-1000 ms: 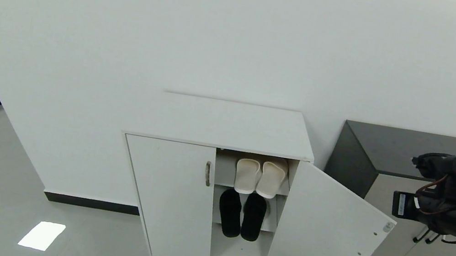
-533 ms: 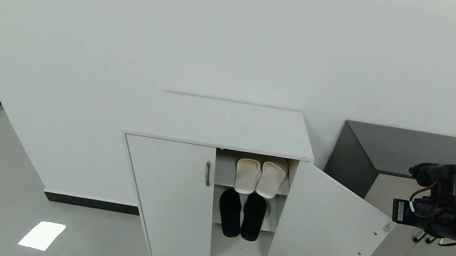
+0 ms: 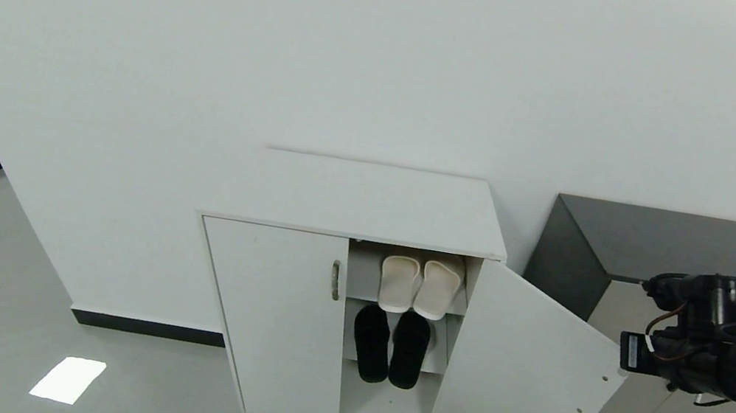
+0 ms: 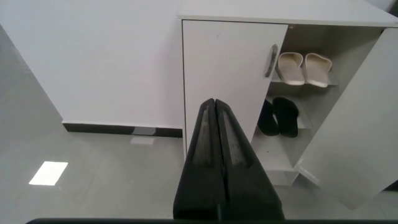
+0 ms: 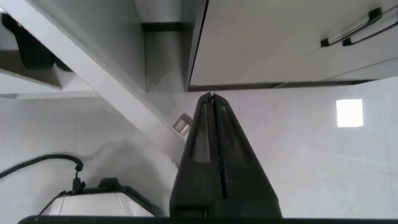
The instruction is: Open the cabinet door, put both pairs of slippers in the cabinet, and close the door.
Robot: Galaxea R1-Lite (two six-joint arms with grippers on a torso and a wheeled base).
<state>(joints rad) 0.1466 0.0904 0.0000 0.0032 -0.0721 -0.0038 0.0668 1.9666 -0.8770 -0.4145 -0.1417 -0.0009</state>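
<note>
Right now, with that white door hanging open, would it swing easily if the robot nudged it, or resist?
The open door is a flat panel hung along one side of the cabinet, so it likely swings with a light push. It looks stiff, unlikely to flex. Pushing near its free edge, beside the shut right hand, should take least effort.

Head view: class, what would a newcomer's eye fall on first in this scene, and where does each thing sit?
The white cabinet stands out, its right door swung wide open. Inside, white slippers sit on the upper shelf, with black slippers on the shelf below. The right gripper, shut, hangs by the door's outer edge.
</note>
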